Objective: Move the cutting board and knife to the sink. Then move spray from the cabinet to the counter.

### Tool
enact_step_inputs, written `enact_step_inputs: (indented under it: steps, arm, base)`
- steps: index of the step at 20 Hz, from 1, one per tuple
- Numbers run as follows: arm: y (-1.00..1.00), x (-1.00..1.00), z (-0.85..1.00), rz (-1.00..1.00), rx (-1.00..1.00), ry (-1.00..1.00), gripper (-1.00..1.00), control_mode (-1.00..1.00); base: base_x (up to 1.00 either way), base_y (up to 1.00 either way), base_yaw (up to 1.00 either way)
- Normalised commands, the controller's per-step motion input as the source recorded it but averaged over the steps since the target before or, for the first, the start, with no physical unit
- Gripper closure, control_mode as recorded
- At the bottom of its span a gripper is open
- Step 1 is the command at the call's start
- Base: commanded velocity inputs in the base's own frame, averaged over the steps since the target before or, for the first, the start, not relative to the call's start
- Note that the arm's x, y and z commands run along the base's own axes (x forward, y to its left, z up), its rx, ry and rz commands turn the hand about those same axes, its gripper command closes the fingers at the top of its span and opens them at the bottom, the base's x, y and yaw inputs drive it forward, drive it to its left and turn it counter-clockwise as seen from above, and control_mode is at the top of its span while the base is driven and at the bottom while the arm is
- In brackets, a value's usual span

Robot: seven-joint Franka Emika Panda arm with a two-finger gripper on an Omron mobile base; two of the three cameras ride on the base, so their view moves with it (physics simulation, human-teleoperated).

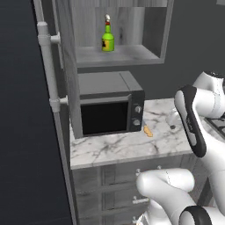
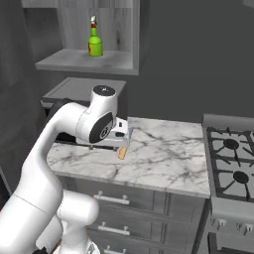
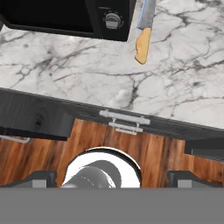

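The knife [image 3: 143, 37] lies on the marble table [image 3: 78, 74], just beside the microwave [image 3: 65, 17] corner. The fingers [image 3: 39, 178] are spread wide, well apart from the knife, holding nothing. The spray [image 1: 107, 38] stands upright in the cabinet [image 1: 151, 26] niche above the microwave.

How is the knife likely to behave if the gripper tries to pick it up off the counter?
The knife lies flat on the counter beside the microwave, so it probably offers little height to pinch. It looks thin and rigid, likely light, and may slide or spin on the smooth marble if nudged. With an orange handle and grey blade, it seems unlikely to roll.
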Motion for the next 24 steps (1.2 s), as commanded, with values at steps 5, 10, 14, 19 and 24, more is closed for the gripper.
enact_step_inputs:
  steps: [5, 10, 14, 19, 24]
  arm:
    - [0.0, 0.0, 0.0, 0.0, 0.0, 0.0, -1.0, 1.0]
    - [0.0, 0.0, 0.0, 0.0, 0.0, 0.0, -1.0, 1.0]
    - [0.0, 0.0, 0.0, 0.0, 0.0, 0.0, -1.0, 1.0]
    - [0.0, 0.0, 0.0, 0.0, 0.0, 0.0, -1.0, 1.0]
    - [0.0, 0.0, 0.0, 0.0, 0.0, 0.0, -1.0, 1.0]
  base:
    - [0.4, 0.01, -0.01]
    - [0.37, 0.0, 0.0]
    - [0.25, 0.0, 0.0]
    - [0.29, 0.0, 0.0]
    - [0.15, 0.0, 0.0]
